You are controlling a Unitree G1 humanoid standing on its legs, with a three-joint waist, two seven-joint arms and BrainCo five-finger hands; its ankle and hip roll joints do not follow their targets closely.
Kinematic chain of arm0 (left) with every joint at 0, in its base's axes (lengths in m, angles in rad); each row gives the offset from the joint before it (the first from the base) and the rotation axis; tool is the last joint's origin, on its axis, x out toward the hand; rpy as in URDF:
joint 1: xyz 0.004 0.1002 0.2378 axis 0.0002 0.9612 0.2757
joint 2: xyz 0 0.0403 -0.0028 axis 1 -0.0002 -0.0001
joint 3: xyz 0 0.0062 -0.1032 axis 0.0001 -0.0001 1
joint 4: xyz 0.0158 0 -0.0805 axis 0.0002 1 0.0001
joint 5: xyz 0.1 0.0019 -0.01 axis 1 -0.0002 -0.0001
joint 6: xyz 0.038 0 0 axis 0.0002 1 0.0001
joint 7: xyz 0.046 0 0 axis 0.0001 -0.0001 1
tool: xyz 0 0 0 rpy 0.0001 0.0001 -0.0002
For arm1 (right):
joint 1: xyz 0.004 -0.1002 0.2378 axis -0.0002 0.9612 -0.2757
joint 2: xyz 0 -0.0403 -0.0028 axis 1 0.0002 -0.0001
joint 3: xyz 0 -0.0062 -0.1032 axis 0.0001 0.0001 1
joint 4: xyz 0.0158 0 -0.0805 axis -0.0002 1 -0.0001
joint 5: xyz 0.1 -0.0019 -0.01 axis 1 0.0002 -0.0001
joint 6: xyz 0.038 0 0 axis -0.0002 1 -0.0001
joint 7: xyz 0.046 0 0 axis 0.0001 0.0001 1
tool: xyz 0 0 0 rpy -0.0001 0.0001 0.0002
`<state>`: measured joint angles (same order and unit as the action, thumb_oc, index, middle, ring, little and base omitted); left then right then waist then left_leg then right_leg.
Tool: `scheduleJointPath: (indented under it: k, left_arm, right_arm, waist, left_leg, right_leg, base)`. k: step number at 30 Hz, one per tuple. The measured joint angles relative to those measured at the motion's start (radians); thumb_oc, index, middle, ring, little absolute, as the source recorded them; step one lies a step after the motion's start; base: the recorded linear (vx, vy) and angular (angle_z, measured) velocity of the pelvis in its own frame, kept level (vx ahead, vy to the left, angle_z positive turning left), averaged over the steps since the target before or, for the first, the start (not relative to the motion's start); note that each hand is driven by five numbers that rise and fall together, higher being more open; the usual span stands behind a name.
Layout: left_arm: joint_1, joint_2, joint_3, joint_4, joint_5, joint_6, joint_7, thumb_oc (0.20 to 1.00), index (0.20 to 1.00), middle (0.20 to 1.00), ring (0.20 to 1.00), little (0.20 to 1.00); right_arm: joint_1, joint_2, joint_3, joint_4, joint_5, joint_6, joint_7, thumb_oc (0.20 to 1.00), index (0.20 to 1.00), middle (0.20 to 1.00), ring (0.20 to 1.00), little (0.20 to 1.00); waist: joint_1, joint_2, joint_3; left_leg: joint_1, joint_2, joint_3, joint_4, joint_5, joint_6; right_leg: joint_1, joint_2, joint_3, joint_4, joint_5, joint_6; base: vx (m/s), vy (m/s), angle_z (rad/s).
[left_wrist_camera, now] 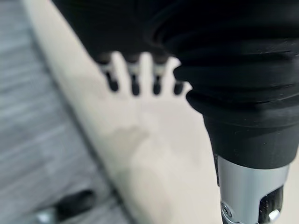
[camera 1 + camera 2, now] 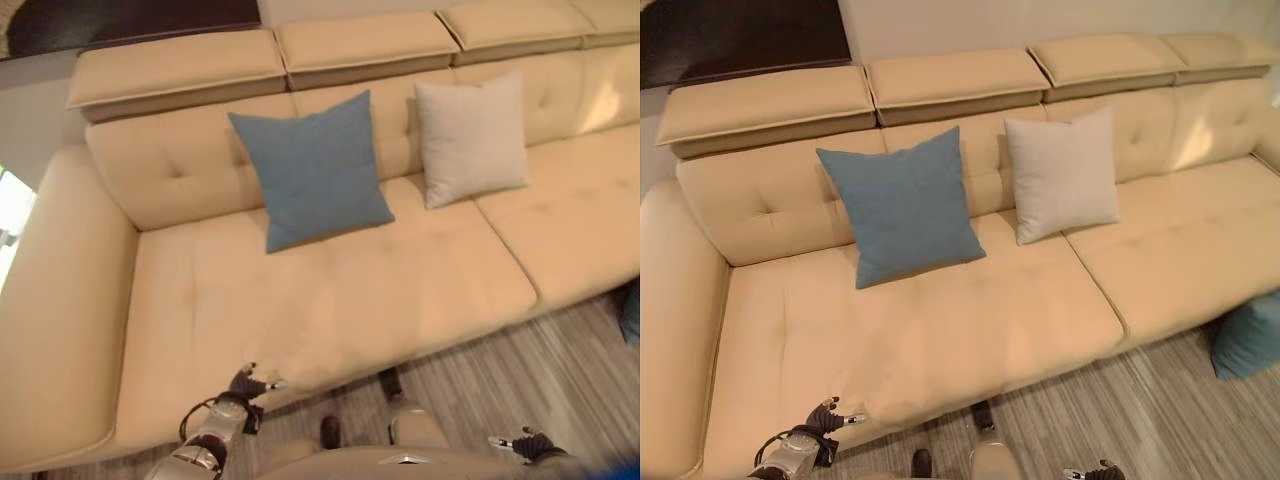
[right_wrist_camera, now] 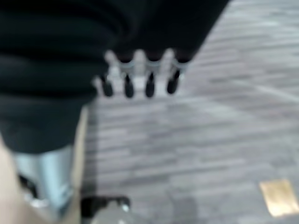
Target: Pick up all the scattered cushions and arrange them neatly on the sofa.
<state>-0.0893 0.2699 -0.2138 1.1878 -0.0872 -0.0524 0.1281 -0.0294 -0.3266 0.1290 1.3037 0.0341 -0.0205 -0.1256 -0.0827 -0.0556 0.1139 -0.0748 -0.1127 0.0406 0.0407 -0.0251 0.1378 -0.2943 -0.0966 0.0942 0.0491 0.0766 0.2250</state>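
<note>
While upright: blue cushion [image 2: 315, 170] & white cushion [image 2: 470, 140] on sofa [image 2: 330, 300].

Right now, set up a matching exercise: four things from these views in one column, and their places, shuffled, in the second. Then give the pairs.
Things:
1. blue cushion
2. off-white cushion
3. teal cushion
4. left hand

Places:
A. on the floor off the sofa's front
B. at the front edge of the seat
C. leaning on the backrest, nearer the armrest
D. leaning on the backrest, beside the seam between seats

Pairs: 1-C, 2-D, 3-A, 4-B
</note>
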Motion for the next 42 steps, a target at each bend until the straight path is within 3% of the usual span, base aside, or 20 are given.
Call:
scheduleJointPath:
  k: [2,4,6,8,11,12,13,14,17,19,20,22,28,30,32,33,37,39,40,42]
  left_arm:
    - [0.010,0.012,0.000,0.011,0.000,0.003,-0.005,1.000,1.000,1.000,1.000,1.000]
    - [0.023,0.020,0.001,0.007,0.000,0.004,-0.014,1.000,1.000,1.000,1.000,1.000]
    - [0.042,0.028,0.008,0.009,0.000,0.005,-0.014,1.000,1.000,1.000,1.000,1.000]
    - [0.083,0.033,0.029,0.007,0.000,0.006,-0.015,1.000,1.000,1.000,1.000,1.000]
    - [0.092,0.039,0.028,0.008,0.000,0.013,-0.017,1.000,1.000,1.000,1.000,1.000]
    - [0.079,0.030,0.025,0.008,0.000,0.014,-0.018,1.000,1.000,1.000,1.000,1.000]
    - [0.053,0.032,0.021,0.000,0.001,0.011,-0.018,1.000,1.000,1.000,1.000,1.000]
    - [0.057,0.031,0.020,0.002,0.002,0.016,-0.020,1.000,1.000,1.000,1.000,1.000]
    - [0.068,0.016,0.012,0.007,0.002,0.022,-0.021,1.000,1.000,1.000,1.000,1.000]
    - [0.051,-0.027,-0.021,0.002,0.001,0.022,-0.019,1.000,1.000,1.000,1.000,1.000]
    - [0.043,-0.034,-0.021,0.004,0.002,0.022,-0.019,1.000,1.000,1.000,1.000,1.000]
    - [0.000,-0.038,-0.020,0.004,0.002,0.021,-0.017,1.000,1.000,1.000,1.000,1.000]
    - [-0.020,-0.027,-0.023,-0.005,0.024,0.020,-0.013,1.000,1.000,1.000,1.000,1.000]
    - [0.003,-0.008,-0.039,-0.004,0.040,0.024,-0.013,1.000,1.000,1.000,1.000,1.000]
    - [-0.018,-0.008,-0.032,-0.006,0.039,0.026,-0.013,1.000,1.000,1.000,1.000,1.000]
    - [-0.014,-0.001,-0.008,-0.027,0.039,0.019,-0.012,1.000,1.000,1.000,1.000,1.000]
    - [-0.010,0.006,-0.014,-0.031,0.039,0.006,-0.012,1.000,1.000,1.000,1.000,1.000]
    - [0.016,0.006,-0.005,-0.017,0.039,0.012,-0.013,1.000,1.000,1.000,1.000,1.000]
    - [0.036,0.013,-0.013,-0.016,0.039,0.016,-0.014,1.000,1.000,1.000,1.000,1.000]
    - [0.071,-0.004,-0.019,-0.018,0.040,0.020,-0.018,1.000,1.000,1.000,1.000,1.000]
  right_arm:
    - [-0.013,-0.001,0.016,0.015,-0.011,0.004,0.003,1.000,1.000,1.000,1.000,1.000]
    - [-0.010,-0.002,0.016,0.014,-0.017,0.002,0.004,1.000,1.000,1.000,1.000,1.000]
    - [-0.021,0.001,0.021,0.001,-0.018,0.002,0.004,1.000,1.000,1.000,1.000,1.000]
    - [-0.044,0.016,0.025,-0.015,-0.027,0.000,0.005,1.000,1.000,1.000,1.000,1.000]
    - [-0.034,0.038,0.036,-0.013,-0.049,-0.007,0.005,1.000,1.000,1.000,1.000,1.000]
    - [-0.031,0.036,0.036,-0.009,-0.050,-0.007,0.005,1.000,1.000,1.000,1.000,1.000]
    - [-0.002,0.044,0.042,-0.006,-0.050,-0.005,0.005,1.000,1.000,1.000,1.000,1.000]
    - [0.000,0.046,0.040,-0.007,-0.048,-0.005,0.005,1.000,1.000,1.000,1.000,1.000]
    - [0.004,0.031,0.036,-0.007,-0.047,-0.005,0.001,1.000,1.000,1.000,1.000,1.000]
    - [-0.019,0.014,0.039,0.013,-0.045,-0.005,-0.005,1.000,1.000,1.000,1.000,1.000]
    - [-0.033,0.006,0.040,0.021,-0.042,-0.004,-0.006,1.000,1.000,1.000,1.000,1.000]
    - [-0.035,-0.005,0.033,0.021,-0.019,-0.003,-0.008,1.000,1.000,1.000,1.000,1.000]
    - [-0.006,0.015,0.001,0.032,0.007,-0.001,-0.006,1.000,1.000,1.000,1.000,1.000]
    - [-0.043,0.038,-0.010,0.030,0.021,-0.001,-0.009,1.000,1.000,1.000,1.000,1.000]
    - [-0.041,0.042,-0.008,0.023,0.021,0.007,-0.012,1.000,1.000,1.000,1.000,1.000]
    - [-0.033,0.049,-0.003,0.025,0.021,0.014,-0.015,1.000,1.000,1.000,1.000,1.000]
    - [-0.009,0.040,-0.003,0.020,0.021,0.013,-0.013,1.000,1.000,1.000,1.000,1.000]
    - [-0.005,0.035,-0.004,0.009,0.020,0.004,-0.013,1.000,1.000,1.000,1.000,1.000]
    - [-0.003,0.037,-0.003,0.011,0.020,0.003,-0.013,1.000,1.000,1.000,1.000,1.000]
    - [0.040,0.024,-0.005,0.022,0.020,0.003,-0.013,1.000,1.000,1.000,1.000,1.000]
  waist:
    - [0.024,0.030,0.018]
    - [0.055,0.053,0.016]
    - [0.071,0.047,0.011]
    - [0.140,0.036,-0.004]
    - [0.117,0.009,-0.022]
    - [0.095,0.018,-0.023]
    - [0.096,-0.024,-0.023]
    - [0.091,-0.039,-0.024]
    - [0.071,-0.036,-0.031]
    - [0.079,-0.020,0.000]
    - [0.093,-0.008,0.003]
    - [0.073,0.024,0.012]
    - [0.071,0.023,0.013]
    - [0.096,0.018,0.016]
    - [0.077,0.014,0.025]
    - [0.080,0.010,0.026]
    - [0.122,0.045,0.035]
    - [0.121,0.062,0.025]
    - [0.119,0.036,0.007]
    - [0.095,0.043,-0.023]
  left_leg:
    - [-0.009,0.045,0.025,-0.031,0.043,0.009]
    - [0.005,0.061,0.040,-0.067,0.050,-0.022]
    - [0.001,0.066,0.070,-0.080,0.065,-0.038]
    - [-0.011,0.078,0.166,-0.103,0.084,-0.064]
    - [-0.053,0.062,0.144,-0.107,0.125,-0.123]
    - [-0.064,0.066,0.113,-0.108,0.141,-0.155]
    - [-0.082,0.067,0.111,-0.093,0.098,-0.233]
    - [-0.086,0.064,0.090,-0.049,0.093,-0.209]
    - [-0.034,0.099,-0.018,0.018,0.072,-0.204]
    - [-0.016,0.067,-0.378,0.010,0.046,-0.205]
    - [-0.010,0.056,-0.403,-0.004,0.039,-0.204]
    - [0.001,0.051,-0.372,-0.024,0.013,-0.169]
    - [0.059,0.017,-0.195,-0.083,0.032,-0.113]
    - [0.038,0.025,-0.119,-0.058,0.003,-0.050]
    - [0.028,0.026,-0.051,-0.062,0.020,-0.034]
    - [0.016,0.033,-0.010,-0.044,0.014,-0.029]
    - [0.057,0.074,0.087,-0.078,0.019,-0.031]
    - [0.063,0.101,0.118,-0.077,0.014,-0.050]
    - [0.064,0.086,0.112,-0.088,0.013,-0.073]
    - [0.099,0.112,0.084,-0.111,0.027,-0.123]
  right_leg:
    - [0.017,0.048,-0.102,0.272,-0.111,-0.084]
    - [0.055,0.055,-0.133,0.366,-0.159,-0.113]
    - [0.122,0.043,-0.154,0.355,-0.191,-0.108]
    - [0.235,-0.026,-0.373,0.236,-0.225,-0.129]
    - [0.349,0.060,-0.270,-0.047,-0.228,-0.153]
    - [0.360,0.085,-0.237,-0.073,-0.214,-0.194]
    - [0.348,0.077,-0.229,-0.096,-0.169,-0.279]
    - [0.351,0.070,-0.216,-0.112,-0.154,-0.295]
    - [0.349,0.090,-0.182,-0.134,-0.124,-0.272]
    - [0.311,0.091,-0.040,-0.140,-0.062,-0.255]
    - [0.292,0.090,0.003,-0.140,-0.052,-0.242]
    - [0.262,0.086,0.052,-0.141,-0.035,-0.219]
    - [0.213,0.050,0.169,-0.112,-0.011,-0.141]
    - [0.151,0.076,0.248,-0.138,0.117,-0.027]
    - [0.119,0.079,0.147,-0.116,0.080,-0.031]
    - [0.098,0.071,0.022,-0.049,0.024,-0.092]
    - [0.132,0.044,-0.252,0.023,-0.032,-0.141]
    - [0.173,0.037,-0.288,0.033,-0.069,-0.136]
    - [0.225,0.020,-0.286,-0.049,-0.059,-0.127]
    - [0.304,0.057,-0.284,-0.148,-0.051,-0.177]
  base:
    - [-0.29,0.034,-0.69]
    - [-0.11,-0.054,-0.52]
    - [-0.15,-0.112,-0.56]
    - [-0.09,-0.148,-1.22]
    - [-0.09,-0.157,-0.02]
    - [-0.12,-0.199,0.55]
    - [-0.08,-0.141,0.22]
    - [-0.07,-0.119,-0.30]
    - [-0.07,-0.031,-0.53]
    - [-0.04,-0.004,-1.63]
    - [0.02,0.063,-1.37]
    - [0.05,0.112,-0.91]
    - [-0.01,0.152,-0.91]
    - [-0.06,0.080,-2.25]
    - [-0.06,0.027,-1.19]
    - [-0.01,0.016,-0.69]
    - [-0.02,-0.020,-0.83]
    - [0.04,-0.122,-0.72]
    - [0.13,-0.207,-0.06]
    - [0.10,-0.273,0.20]
